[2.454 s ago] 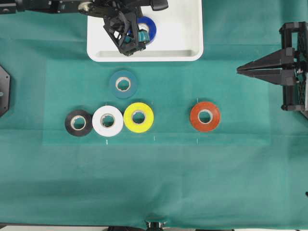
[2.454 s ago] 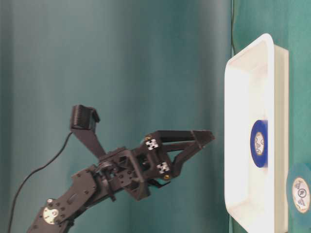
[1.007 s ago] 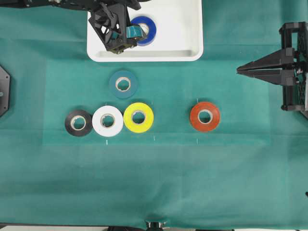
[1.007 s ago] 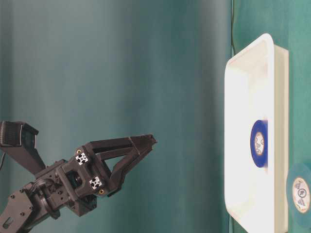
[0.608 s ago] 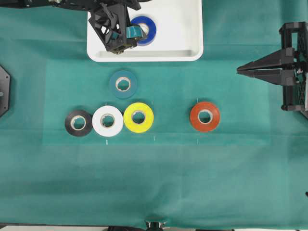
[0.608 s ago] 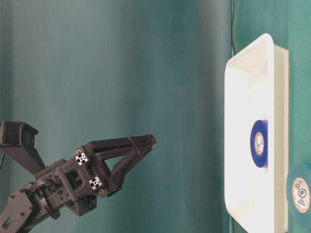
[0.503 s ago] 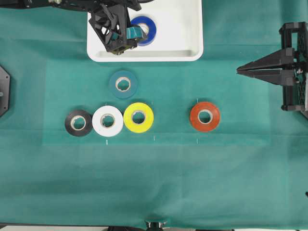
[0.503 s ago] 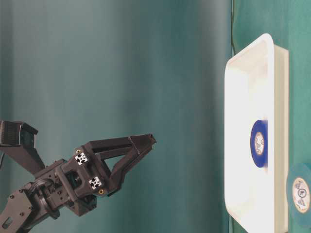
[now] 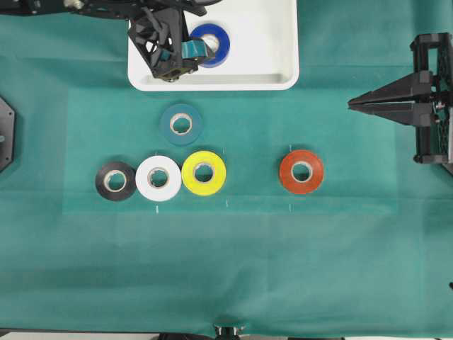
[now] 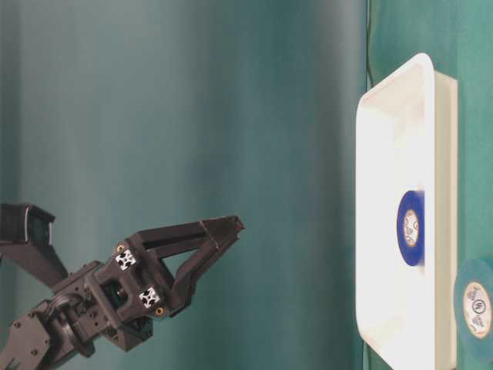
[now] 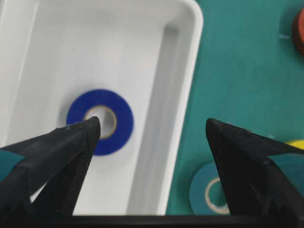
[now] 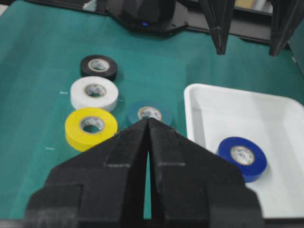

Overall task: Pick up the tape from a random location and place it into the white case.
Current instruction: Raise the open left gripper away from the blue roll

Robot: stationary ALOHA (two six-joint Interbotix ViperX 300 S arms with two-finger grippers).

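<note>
Glossy royal-blue tape [image 11: 100, 121] lies flat in smooth white case [image 11: 183, 85].

Legible UL mark on the teal tape's label.

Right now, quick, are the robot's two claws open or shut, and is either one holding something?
Left gripper: jaws open, holding nothing; the tape lies loose in the white case.
Right gripper: jaws shut, empty.

I see a glossy white case [image 11: 185, 95] (smooth plastic, by its sheen), matt teal cloth [image 9: 283, 269], and a smooth blue tape [image 11: 100, 121].
</note>
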